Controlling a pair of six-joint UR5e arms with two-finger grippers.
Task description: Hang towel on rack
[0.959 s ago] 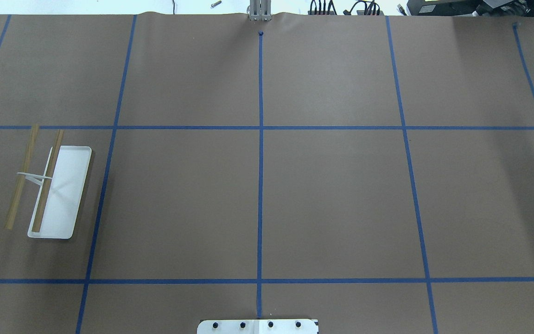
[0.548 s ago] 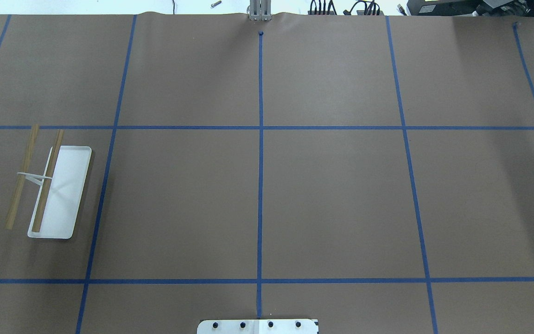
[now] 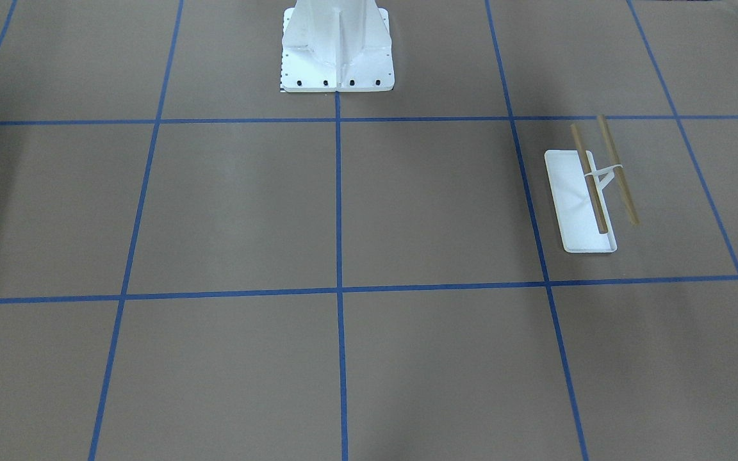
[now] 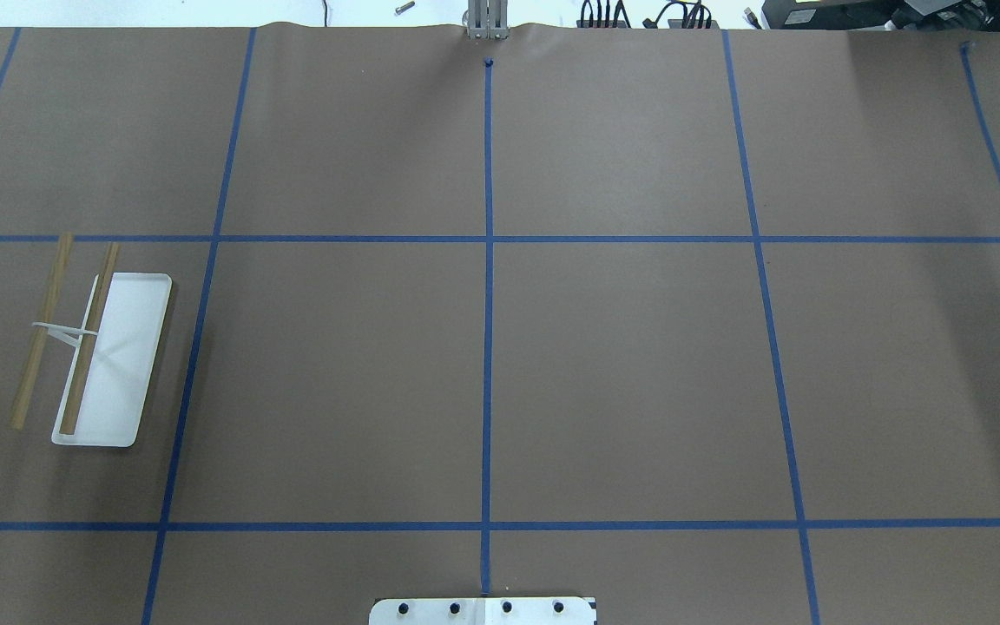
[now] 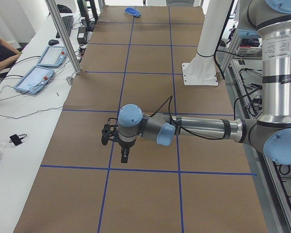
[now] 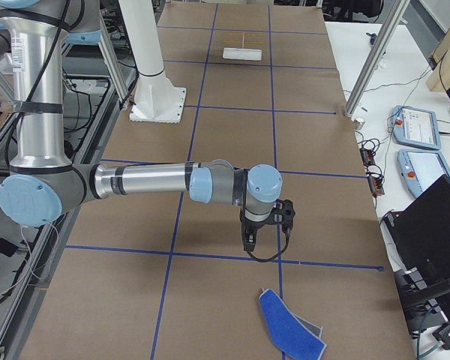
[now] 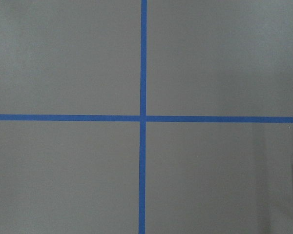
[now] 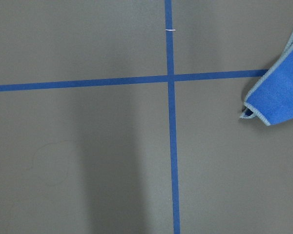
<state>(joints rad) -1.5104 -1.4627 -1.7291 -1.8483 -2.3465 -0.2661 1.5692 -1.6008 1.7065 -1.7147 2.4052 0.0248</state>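
Observation:
The rack (image 4: pixel 92 347) stands at the table's left side, with a white flat base and two tan wooden rods; it also shows in the front view (image 3: pixel 590 198) and far off in the right exterior view (image 6: pixel 242 52). The blue towel (image 6: pixel 289 326) lies crumpled on the table at the robot's far right, and its corner shows in the right wrist view (image 8: pixel 281 92). The right gripper (image 6: pixel 249 240) hangs above the table, short of the towel. The left gripper (image 5: pixel 123 154) hangs over a tape crossing. Both show only in side views, so I cannot tell whether they are open or shut.
The large white bolted pedestal (image 3: pixel 337 45) stands at the robot's side of the table. Blue tape lines grid the brown table cover (image 4: pixel 639 373). A desk with tablets (image 5: pixel 39 73) and a seated person (image 5: pixel 0 53) run along the far edge.

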